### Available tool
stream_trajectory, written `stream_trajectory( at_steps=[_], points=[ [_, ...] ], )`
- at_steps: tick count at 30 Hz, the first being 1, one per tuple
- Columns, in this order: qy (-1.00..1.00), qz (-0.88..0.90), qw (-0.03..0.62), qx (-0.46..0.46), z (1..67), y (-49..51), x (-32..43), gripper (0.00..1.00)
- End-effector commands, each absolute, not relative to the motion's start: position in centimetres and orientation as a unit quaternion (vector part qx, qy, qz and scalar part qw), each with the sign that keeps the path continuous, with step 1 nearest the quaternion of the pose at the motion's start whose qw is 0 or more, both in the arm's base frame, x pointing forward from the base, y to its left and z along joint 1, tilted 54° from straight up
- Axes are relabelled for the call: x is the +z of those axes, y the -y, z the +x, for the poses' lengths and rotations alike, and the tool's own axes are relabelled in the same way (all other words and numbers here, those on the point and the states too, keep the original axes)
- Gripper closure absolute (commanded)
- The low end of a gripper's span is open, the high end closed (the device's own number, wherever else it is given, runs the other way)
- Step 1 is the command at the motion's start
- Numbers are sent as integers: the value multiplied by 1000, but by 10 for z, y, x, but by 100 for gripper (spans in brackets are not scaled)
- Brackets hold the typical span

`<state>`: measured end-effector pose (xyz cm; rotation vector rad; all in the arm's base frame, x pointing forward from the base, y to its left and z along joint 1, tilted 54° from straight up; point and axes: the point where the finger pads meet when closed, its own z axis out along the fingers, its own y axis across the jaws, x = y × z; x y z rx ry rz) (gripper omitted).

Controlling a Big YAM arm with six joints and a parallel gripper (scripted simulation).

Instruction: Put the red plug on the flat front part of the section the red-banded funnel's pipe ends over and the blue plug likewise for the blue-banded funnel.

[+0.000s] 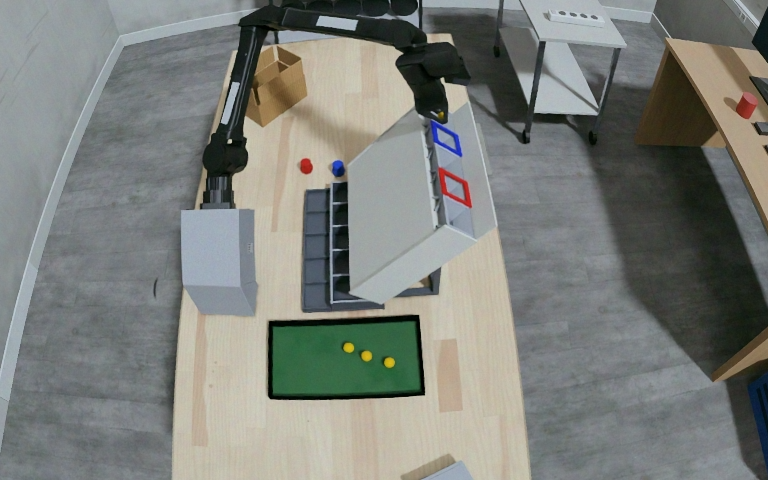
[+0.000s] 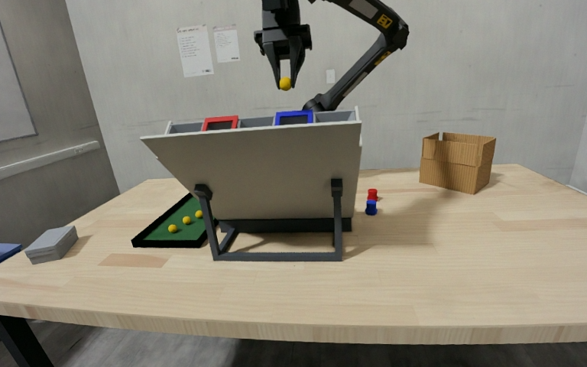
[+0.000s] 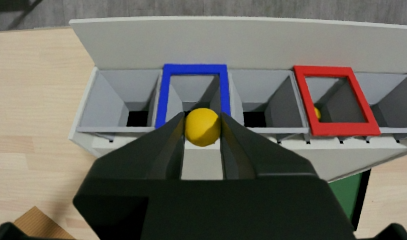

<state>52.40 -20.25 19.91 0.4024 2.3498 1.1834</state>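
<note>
My gripper is shut on a yellow marble and holds it a little above the blue-banded funnel, at the top of the tilted grey cover. The red-banded funnel is two funnels away; a yellow marble shows inside it. The red plug and the blue plug stand on the table beside the sections. Three marbles lie in the green tray.
A cardboard box stands at the far end of the table. A tall grey box stands by the arm's base. A small grey box lies near the table's edge. The pipes behind the cover are hidden.
</note>
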Motion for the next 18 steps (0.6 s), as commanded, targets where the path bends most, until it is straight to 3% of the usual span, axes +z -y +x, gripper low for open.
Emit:
stream_trajectory(
  at_steps=[1, 18],
  points=[
    [-858, 142, 250, 426, 537, 208, 216, 100],
    [-857, 148, 253, 424, 537, 208, 216, 100]
  ],
)
